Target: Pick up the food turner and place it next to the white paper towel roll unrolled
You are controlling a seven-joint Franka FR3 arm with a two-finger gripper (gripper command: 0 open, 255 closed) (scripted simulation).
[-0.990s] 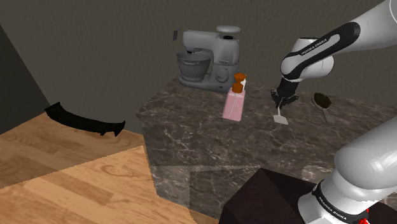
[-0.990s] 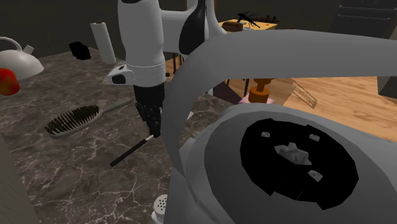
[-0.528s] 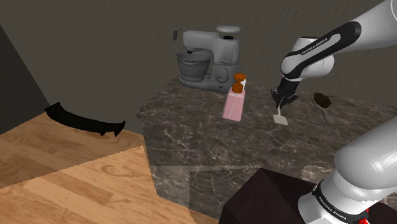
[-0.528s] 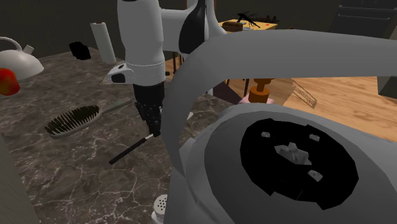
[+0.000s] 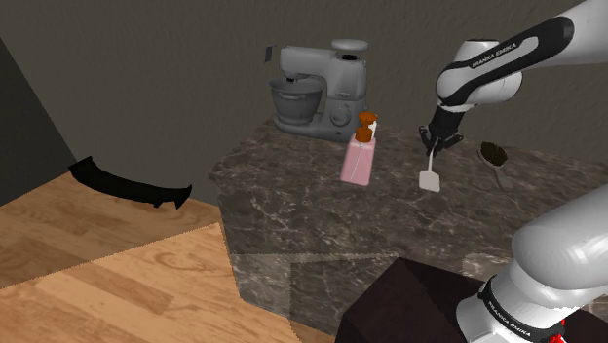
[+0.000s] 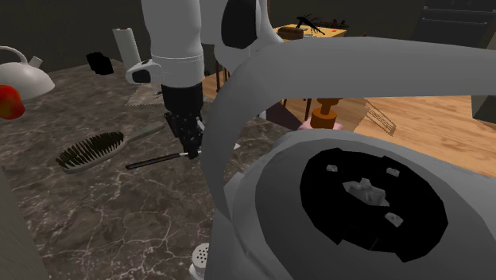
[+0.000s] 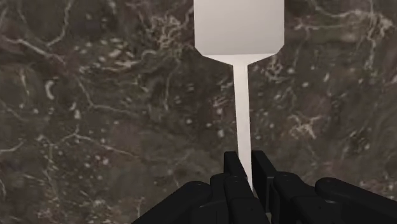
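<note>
Gripper (image 7: 247,172): fingers (image 7: 233,170) pinched narrow on the thin shaft of the food turner (image 7: 241,89), both sides touching it. The grasp looks settled. The turner's long axis runs across the gripper, with the flat pale blade at the far end.

Shoulder view: the turner (image 5: 428,175) is held across the gripper (image 5: 437,142), close over the dark marbled counter (image 5: 292,185). It appears lifted clear, though contact at the blade edge cannot be ruled out. Pick-up judged done; carry not yet made.

Second exterior view, outward from the gripper (image 6: 191,149): the turner (image 6: 155,161) juts out from it as a thin dark line. A hairbrush (image 6: 94,149) lies on the counter near the handle end. Farther off, beyond the brush, the paper towel roll (image 6: 125,49) stands upright near the counter's far edge, well apart from the gripper. A white kettle (image 6: 20,75) sits out to the side of the roll.

The coming move turns on this: the roll lies beyond the brush, so the carry likely has to pass over or beside it. The turner then goes down beside the roll without the long blade end tipping it.
</note>
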